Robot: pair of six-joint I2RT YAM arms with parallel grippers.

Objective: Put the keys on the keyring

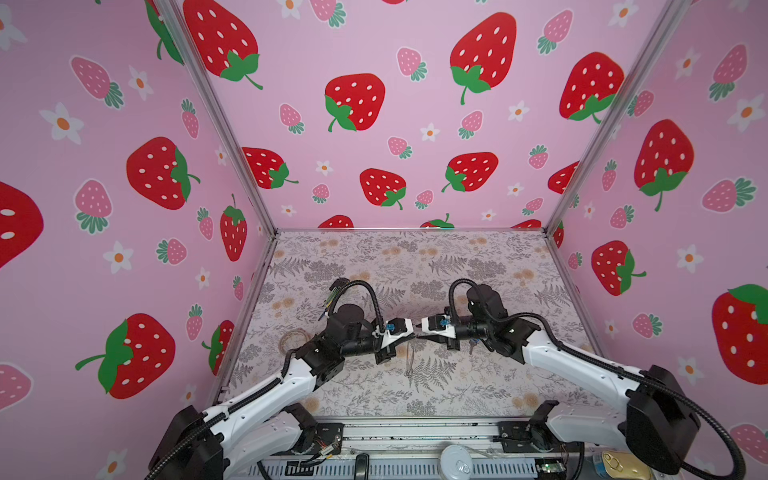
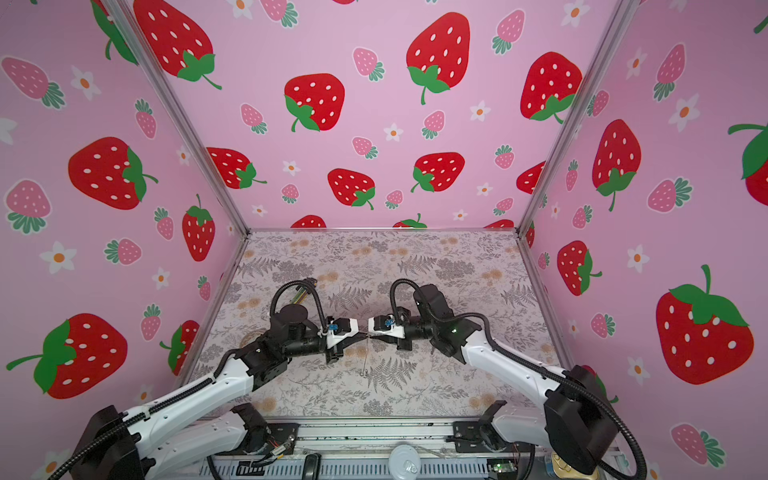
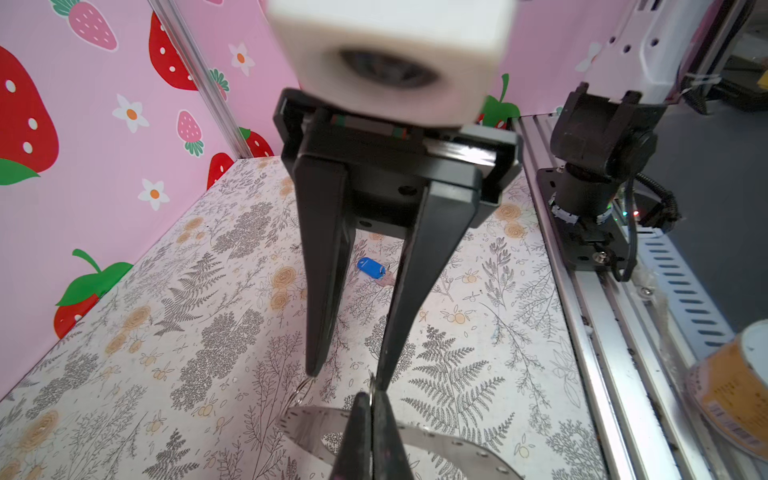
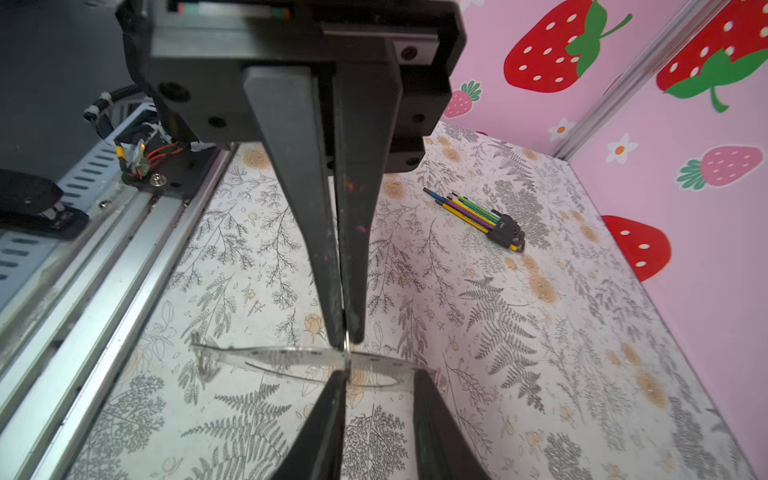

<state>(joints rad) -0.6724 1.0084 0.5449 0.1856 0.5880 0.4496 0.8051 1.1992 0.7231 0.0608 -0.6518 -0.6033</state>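
Above the floral-patterned table (image 3: 124, 374), the left claw (image 3: 371, 401) is clamped shut on the rim of the large, thin, flat silver keyring (image 3: 307, 419), held off the surface. The right claw (image 3: 347, 376) faces it tip to tip, fingers parted, gripping nothing. The small silver key (image 3: 370, 268) with a bright blue plastic head lies on the table, well apart.

The left arm (image 1: 266, 390) and the right arm (image 1: 582, 361) reach inward from the near edge with elbows bent and wrists roughly level. In both top views the grippers face each other tip to tip at the centre. The left gripper (image 4: 347, 332) has its jaws closed, pinching the rim of the keyring (image 4: 282, 356). The right gripper (image 3: 347, 376) has its fingers parted, with its tips just opposite those of the left gripper.
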